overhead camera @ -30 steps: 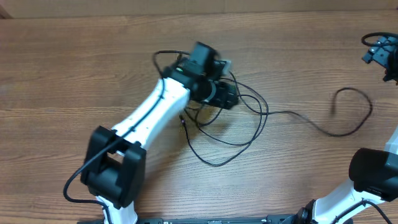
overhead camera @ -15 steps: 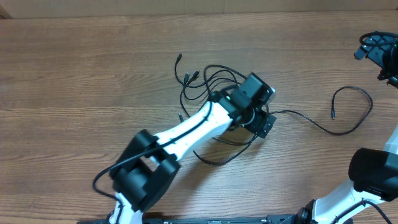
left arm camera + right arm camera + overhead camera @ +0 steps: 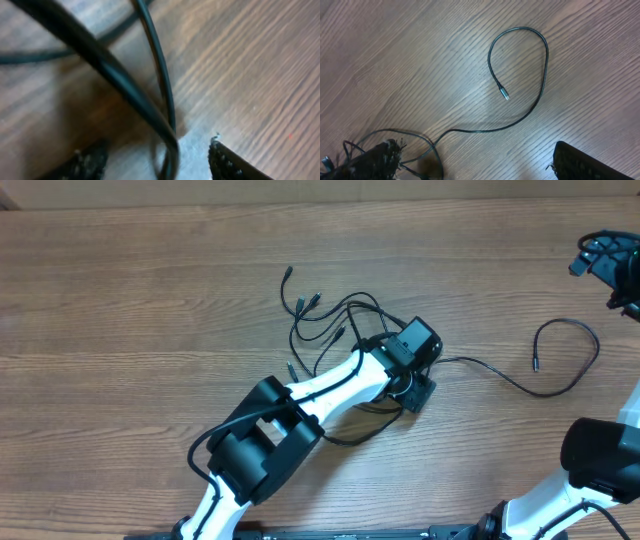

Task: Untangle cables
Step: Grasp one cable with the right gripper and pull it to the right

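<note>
Left hand (image 3: pixel 418 385) sits low over the right edge of the cables (image 3: pixel 325 320), its fingers (image 3: pixel 85 161) spread apart. Two strands pass between them in the wrist view, apparently ungripped, though the close blur leaves contact uncertain. Cables lie knotted at the middle of the wooden surface (image 3: pixel 120 300), with several plugs fanned toward the far side. One strand (image 3: pixel 540 65) runs rightward and curls into a loop, its plug lying free. Right hand (image 3: pixel 606 265) hangs well apart at the far right edge, spread and holding nothing.

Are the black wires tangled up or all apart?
Tangled. The cables loop and cross each other in a bunch beside the left gripper; only one end curls away alone.
</note>
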You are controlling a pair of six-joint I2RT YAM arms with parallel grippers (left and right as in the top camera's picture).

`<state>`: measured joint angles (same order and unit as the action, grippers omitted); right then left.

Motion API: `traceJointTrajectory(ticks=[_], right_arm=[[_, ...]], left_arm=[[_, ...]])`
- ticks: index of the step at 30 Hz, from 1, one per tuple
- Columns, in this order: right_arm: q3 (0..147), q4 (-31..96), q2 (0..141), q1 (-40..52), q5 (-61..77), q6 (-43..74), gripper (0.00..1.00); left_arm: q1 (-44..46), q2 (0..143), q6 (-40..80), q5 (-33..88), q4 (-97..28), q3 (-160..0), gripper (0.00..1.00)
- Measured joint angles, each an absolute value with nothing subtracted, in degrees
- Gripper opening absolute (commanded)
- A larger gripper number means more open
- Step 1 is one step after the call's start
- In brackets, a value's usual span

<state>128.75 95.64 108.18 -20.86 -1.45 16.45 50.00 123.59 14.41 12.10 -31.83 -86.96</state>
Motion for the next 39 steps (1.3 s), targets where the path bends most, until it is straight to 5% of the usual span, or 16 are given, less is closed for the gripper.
traceJointTrajectory(ticks=[10, 15, 29, 39], right_arm=[[128.7, 95.4, 108.2, -20.9, -1.4, 16.4, 0.96], [128.7, 95.6, 108.2, -20.9, -1.5, 16.4, 0.96], [128.7, 95.6, 108.2, -20.9, -1.5, 16.4, 0.96], [128.7, 95.6, 108.2, -20.9, -0.2, 16.4, 0.96]], left_arm=[[54.4, 123.6, 14.5, 10.8, -35.4, -87.2, 0.33], [54.8, 123.6, 14.7, 7.9, -35.7, -87.2, 0.04], [57.1, 123.5, 16.1, -8.3, -45.5, -89.1, 0.04], [44.4, 109.6, 19.7, -15.9, -53.7, -90.1, 0.04]])
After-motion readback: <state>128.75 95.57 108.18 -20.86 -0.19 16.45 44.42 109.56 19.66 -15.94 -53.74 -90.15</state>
